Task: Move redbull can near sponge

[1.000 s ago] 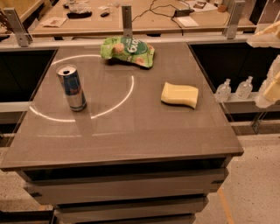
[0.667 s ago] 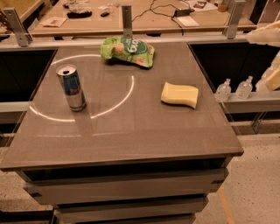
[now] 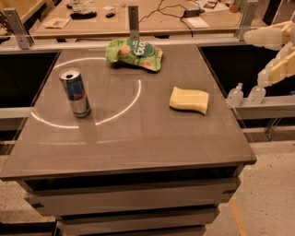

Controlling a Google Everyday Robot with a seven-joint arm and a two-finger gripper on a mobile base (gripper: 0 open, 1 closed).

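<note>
The redbull can [image 3: 74, 92] stands upright on the left side of the grey table [image 3: 138, 138], silver and blue with an open silver top. The pale yellow sponge [image 3: 189, 100] lies flat on the right side of the table, well apart from the can. My gripper [image 3: 254, 57] is at the far right edge of the view, above and beyond the table's right side, right of the sponge. Its two cream fingers [image 3: 272, 37] are spread apart and hold nothing.
A green snack bag [image 3: 134, 53] lies at the back middle of the table. A white circular reflection shines on the tabletop around the can. Small bottles [image 3: 235, 96] stand on a ledge to the right. A cluttered bench [image 3: 138, 14] runs behind.
My gripper has come slightly further into view from the right, its lower finger rising. The can, sponge and bag have not moved.
</note>
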